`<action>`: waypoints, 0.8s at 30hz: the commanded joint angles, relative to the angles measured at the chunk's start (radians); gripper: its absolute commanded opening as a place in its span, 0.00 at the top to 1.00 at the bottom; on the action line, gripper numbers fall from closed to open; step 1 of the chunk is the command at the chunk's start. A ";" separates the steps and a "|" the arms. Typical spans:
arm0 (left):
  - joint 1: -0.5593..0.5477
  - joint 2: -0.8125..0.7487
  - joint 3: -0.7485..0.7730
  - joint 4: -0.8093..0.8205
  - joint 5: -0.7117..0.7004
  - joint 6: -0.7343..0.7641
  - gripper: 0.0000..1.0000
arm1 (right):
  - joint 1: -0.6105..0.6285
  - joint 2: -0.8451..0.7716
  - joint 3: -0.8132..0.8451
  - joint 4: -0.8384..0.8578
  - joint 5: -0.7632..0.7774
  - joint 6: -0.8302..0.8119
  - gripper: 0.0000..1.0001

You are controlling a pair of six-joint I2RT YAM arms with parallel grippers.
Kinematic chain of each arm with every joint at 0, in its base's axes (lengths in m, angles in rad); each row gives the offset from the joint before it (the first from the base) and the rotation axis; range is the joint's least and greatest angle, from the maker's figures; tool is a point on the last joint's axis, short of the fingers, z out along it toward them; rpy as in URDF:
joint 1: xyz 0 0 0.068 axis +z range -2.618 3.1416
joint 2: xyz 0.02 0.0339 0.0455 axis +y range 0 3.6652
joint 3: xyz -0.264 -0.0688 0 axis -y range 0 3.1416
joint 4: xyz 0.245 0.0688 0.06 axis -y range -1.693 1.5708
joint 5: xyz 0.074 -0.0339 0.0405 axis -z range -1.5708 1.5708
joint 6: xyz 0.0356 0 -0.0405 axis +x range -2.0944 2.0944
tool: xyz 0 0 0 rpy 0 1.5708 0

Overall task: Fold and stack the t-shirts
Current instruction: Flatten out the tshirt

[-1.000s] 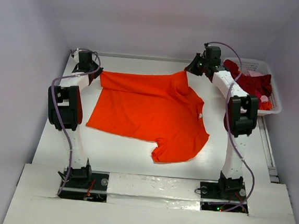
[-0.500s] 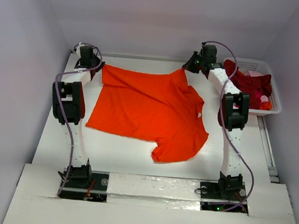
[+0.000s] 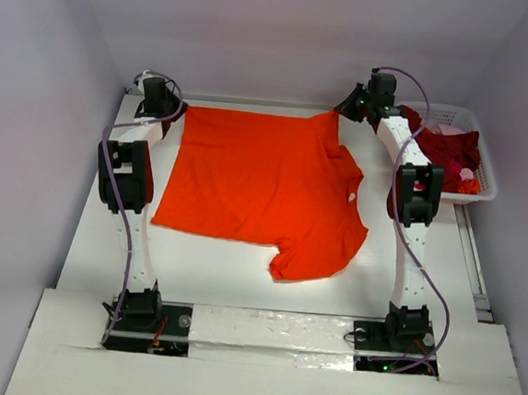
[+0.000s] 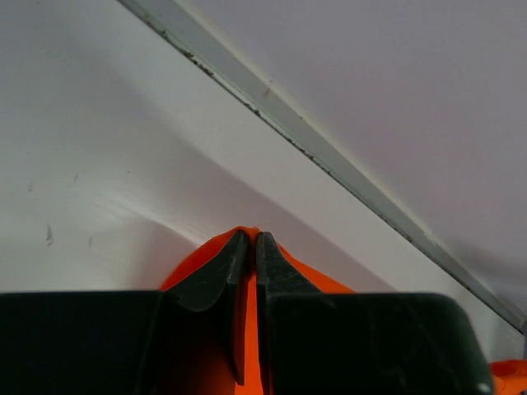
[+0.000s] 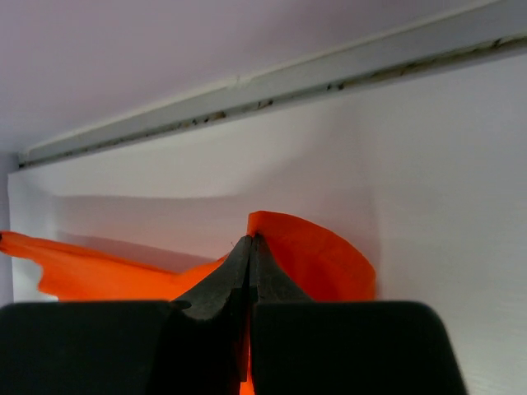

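Along the back edge of the white surface (image 3: 211,276) there's a grey rail (image 5: 288,78) where it meets the wall. Both arms are stretched out almost to it, so the wall is pretty much right in front of the tools. Off in the far right corner sits a white plastic lattice basket (image 3: 443,110), just beside the right arm. It's stuffed with a dark red t-shirt (image 3: 446,147) spilling over the near rim, a bit of pale pink cloth (image 3: 449,131) behind that, plus something small and orange-red at the near corner that I can't make out. The plain bright orange t-shirt (image 3: 256,178) is spread mostly flat across the middle of the surface, with one flap sticking out toward the arm bases and a small white neck label (image 3: 351,199) showing on its right side. The left tool (image 3: 172,112) is pinched tight on the shirt's far left corner, and the wrist view shows a sliver of orange squeezed between the black fingers (image 4: 216,276). The right tool (image 3: 338,114) is clamped on the far right corner the same way, cloth bunching into a little peak around its tips. The shirt's back edge runs fairly straight between the two.
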 commanded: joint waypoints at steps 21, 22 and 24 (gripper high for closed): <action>0.009 0.100 0.221 -0.034 -0.033 -0.012 1.00 | -0.049 0.110 0.204 0.003 -0.037 0.062 1.00; 0.009 0.101 0.224 -0.040 -0.037 -0.013 1.00 | -0.049 0.111 0.211 0.004 -0.038 0.065 1.00; 0.009 0.108 0.233 -0.050 -0.053 -0.018 1.00 | -0.049 0.114 0.221 0.004 -0.041 0.071 1.00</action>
